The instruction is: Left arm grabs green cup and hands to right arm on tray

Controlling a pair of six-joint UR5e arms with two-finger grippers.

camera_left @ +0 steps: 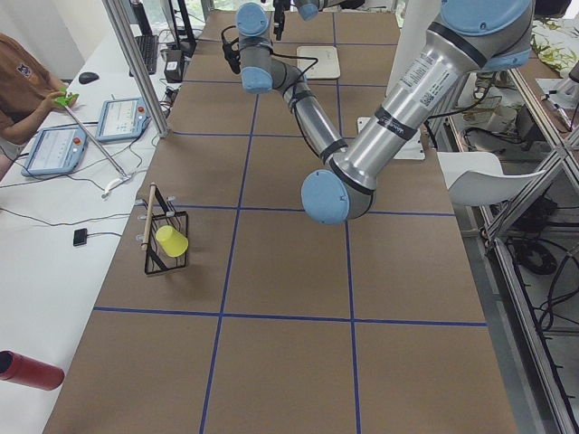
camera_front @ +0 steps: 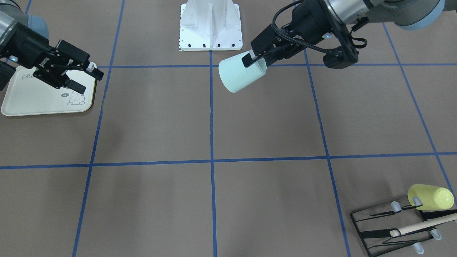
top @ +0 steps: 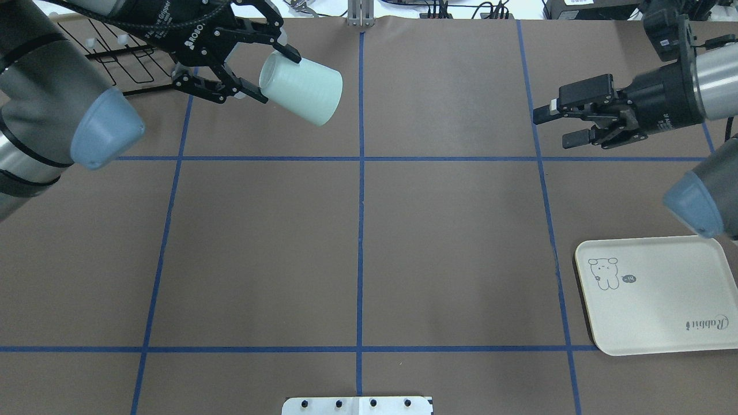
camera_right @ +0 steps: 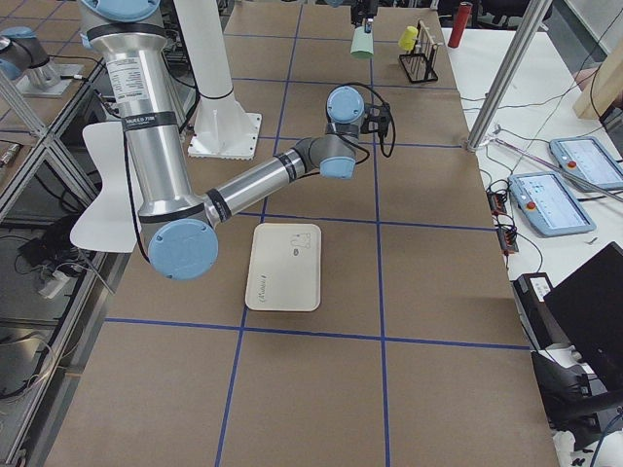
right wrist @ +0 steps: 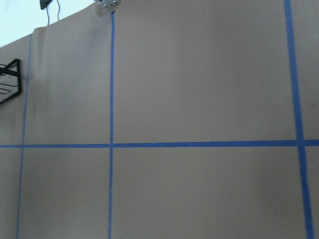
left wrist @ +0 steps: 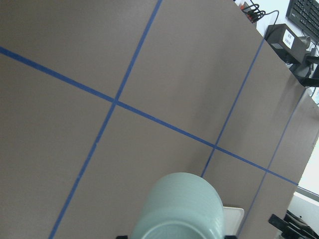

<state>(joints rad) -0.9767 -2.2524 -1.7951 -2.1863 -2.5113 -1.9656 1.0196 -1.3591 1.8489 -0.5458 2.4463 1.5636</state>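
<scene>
You've got the left gripper (top: 275,76) clamped on the rim of the green cup (top: 305,89) — airborne, tilted, base pointing out from the jaws. Beyond that base, well apart, the right gripper (top: 554,127) faces it, jaws spread — the tray (top: 663,323) lies robot-side of them.

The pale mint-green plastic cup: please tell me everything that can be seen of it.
The pale mint-green plastic cup is small, smooth, plain, handleless and slightly tapered. It hangs in the air above the brown table, tilted about halfway onto its side, its mouth toward the left arm's black two-finger gripper, which grips it at that end. Nothing else touches it.
</scene>
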